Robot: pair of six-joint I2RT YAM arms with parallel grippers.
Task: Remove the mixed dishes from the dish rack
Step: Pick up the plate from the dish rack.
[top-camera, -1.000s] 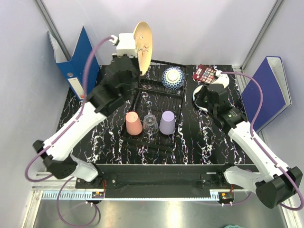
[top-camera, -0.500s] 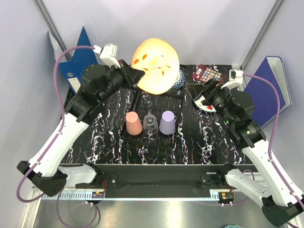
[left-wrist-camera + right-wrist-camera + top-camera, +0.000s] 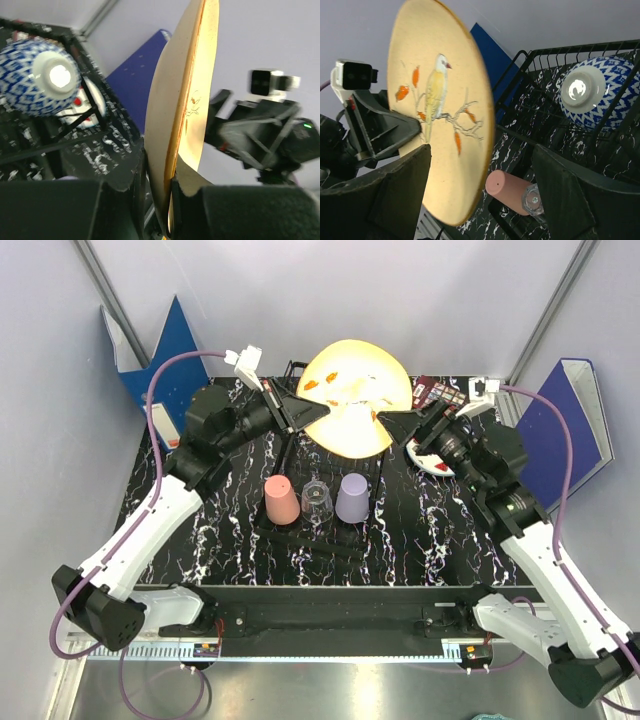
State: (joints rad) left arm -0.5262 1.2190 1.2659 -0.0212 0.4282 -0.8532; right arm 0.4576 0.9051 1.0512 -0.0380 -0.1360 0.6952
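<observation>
Slippage is the worry: the left gripper pinches only the rim of the cream plate, held on edge above the rack. The right gripper, spread wide and empty, sits close beside it; a nudge could drop it onto the cups.

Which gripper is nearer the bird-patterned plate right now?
Left. The left gripper is clamped on the rim of the bird-patterned plate; the right gripper is open at the opposite rim, not closed on it.
</observation>
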